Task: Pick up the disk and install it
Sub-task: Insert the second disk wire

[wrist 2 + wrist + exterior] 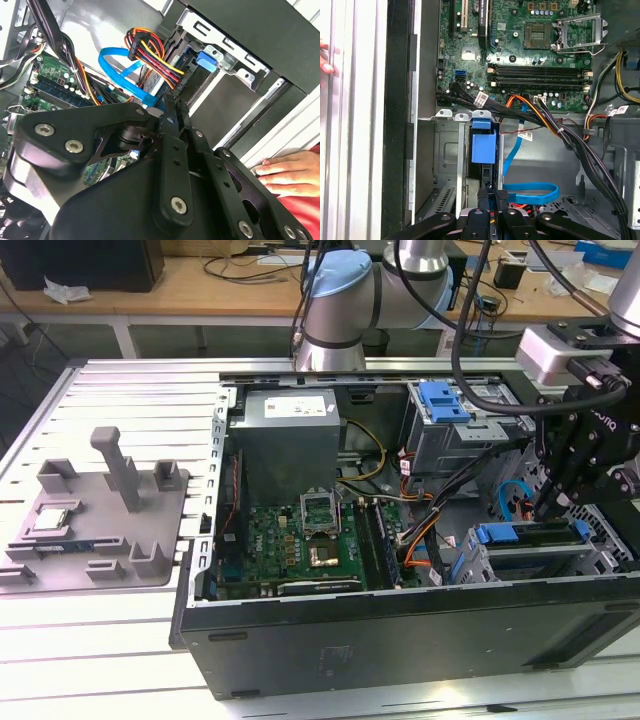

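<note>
Disk (pixel 530 533) on edge inside the grey drive cage (pixel 520 568), at the exterior view's right end of the open computer case (pixel 400 635), blue carrier frame uppermost; same blue frame (pixel 484 145) seen in the first wrist view, sunk between the cage's metal walls. No label of the disk's own in sight. White label (pixel 290 405) on the power supply and small white tags (pixel 481 98) on the black cables, print too small to read.

Arm reaching over the case from the far side, black wrist bent downward, gripper (pixel 550 508) pointing steeply down just above the blue frame. Fingers (pixel 172 150) drawn close together, almost parallel, tips (pixel 503 196) by the disk's upper edge near a blue flat cable (pixel 530 192); contact with the disk impossible to judge. A person's hand (pixel 290 172) resting flat on the ribbed tabletop (pixel 120 390) beside the case wall. Green motherboard (pixel 300 540) bare in the middle
</note>
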